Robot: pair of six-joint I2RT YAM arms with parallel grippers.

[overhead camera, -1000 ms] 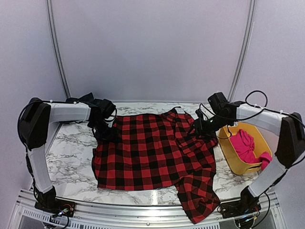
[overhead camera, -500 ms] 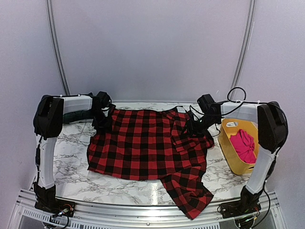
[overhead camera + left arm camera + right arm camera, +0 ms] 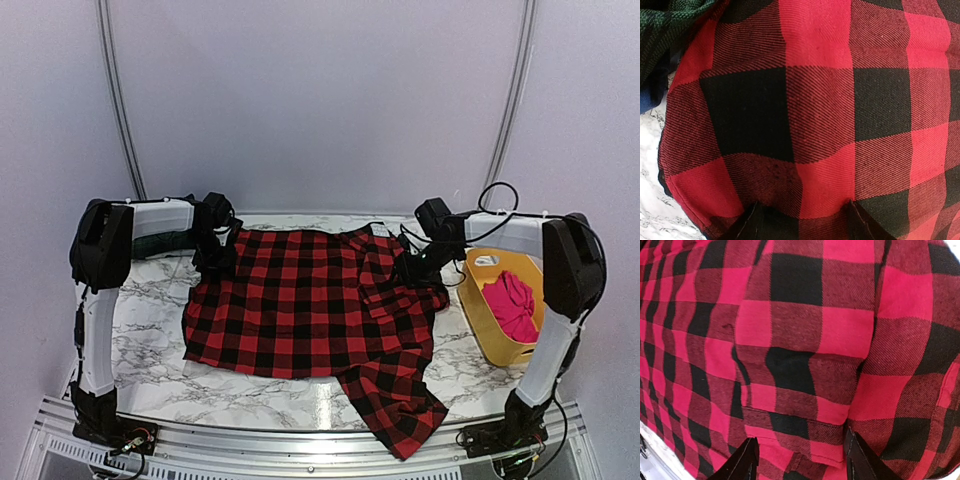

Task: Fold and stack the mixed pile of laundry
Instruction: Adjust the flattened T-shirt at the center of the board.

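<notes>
Roughly flat, the red-and-black checked garment [image 3: 310,310] lay spread on the marble table [image 3: 150,330], directly left of the yellow tub [image 3: 483,330], w/ its right edge just beside the tub's left wall. One sleeve trailed from near the tub's front-left corner down to the table's front edge. A plain pink garment [image 3: 510,302] sat bunched inside the tub. A dark green plaid garment [image 3: 665,35] lay well apart from the tub, past the checked one, touching that garment's corner farthest from the tub.

The right gripper [image 3: 800,460] was down on the checked cloth at the corner nearest the tub's far end. Its fingers [image 3: 742,465] stood moderately apart, w/ cloth & a hem lying loose across the gap btwn them. The left gripper [image 3: 804,222] was on the corner farthest from the tub, beside the green plaid. Its fingers [image 3: 747,230] were likewise apart, approx the same spread, tips against the fabric, not clamped together. Both arms reached in over the table, the right one passing just above the tub's far-left corner.
</notes>
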